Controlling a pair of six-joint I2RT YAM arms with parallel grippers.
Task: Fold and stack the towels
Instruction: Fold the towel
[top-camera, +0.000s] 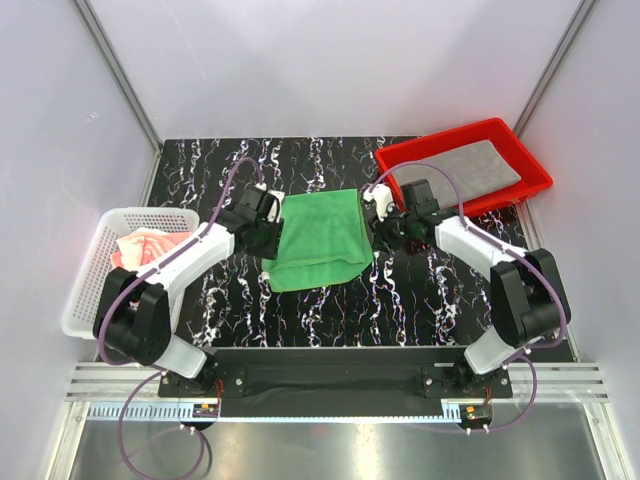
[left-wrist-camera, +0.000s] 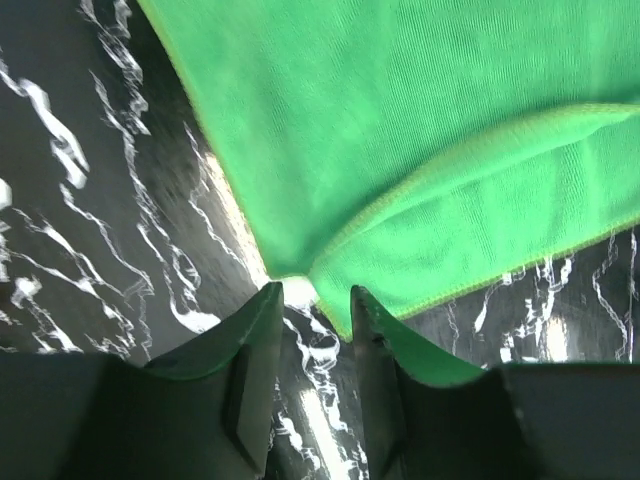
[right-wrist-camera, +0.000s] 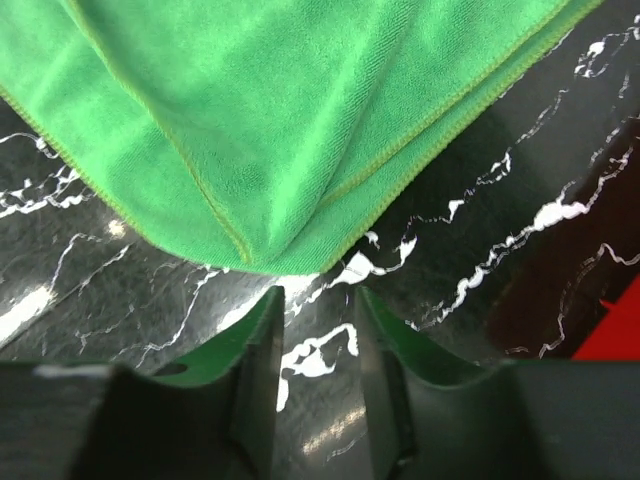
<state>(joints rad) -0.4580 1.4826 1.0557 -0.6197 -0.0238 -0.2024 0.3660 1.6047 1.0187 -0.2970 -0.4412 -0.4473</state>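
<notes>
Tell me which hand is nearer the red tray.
Right. The right hand sits beside the red tray's near-left corner, at the green towel's right edge; the left hand is across that towel, farther away.

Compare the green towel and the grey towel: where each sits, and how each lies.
The green towel lies on the black marbled table between the two arms; the grey towel sits in the red tray at the far right.
The green one is folded over with a loose, uneven near edge and rounded corner; the grey one lies flat and neat.
The green one has a pincer at each side edge; nothing is near the grey one.
Both look like soft terry cloths.
</notes>
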